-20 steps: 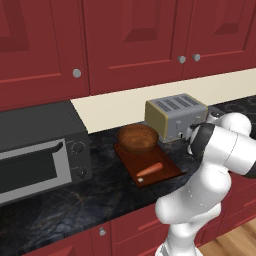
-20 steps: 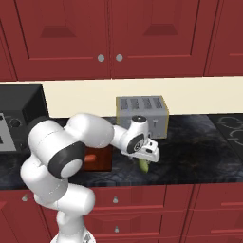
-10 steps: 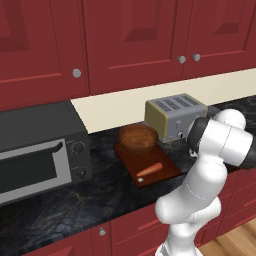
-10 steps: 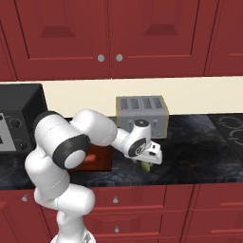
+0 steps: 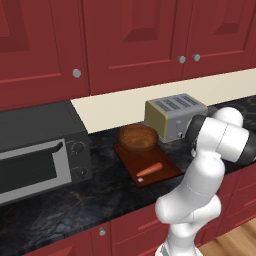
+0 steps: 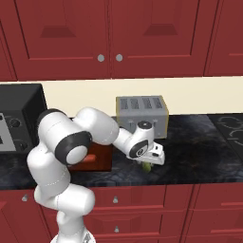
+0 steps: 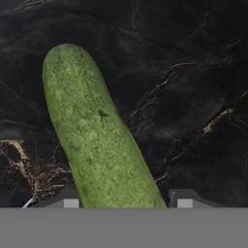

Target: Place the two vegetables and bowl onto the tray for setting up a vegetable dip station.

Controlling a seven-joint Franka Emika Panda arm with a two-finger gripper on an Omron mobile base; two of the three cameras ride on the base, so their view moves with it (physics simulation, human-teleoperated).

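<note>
Left base view, left to right: bowl [image 5: 137, 138] sits on the tray [image 5: 170, 170] at centre frame; the carrot [image 5: 149, 171] lies on the tray below it, long axis rising toward the right. Hand view: cucumber [image 7: 97, 135] lies on the dark bench [image 7: 193, 72], long axis running from upper left to bottom centre, between the two fingers [image 7: 70, 199]. Whether the fingers grip it cannot be told.

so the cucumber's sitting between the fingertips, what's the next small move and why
Probably finish closing the gripper on the cucumber before lifting: it lies on the counter between both fingertips, while the carrot and bowl already sit on the tray.
</note>
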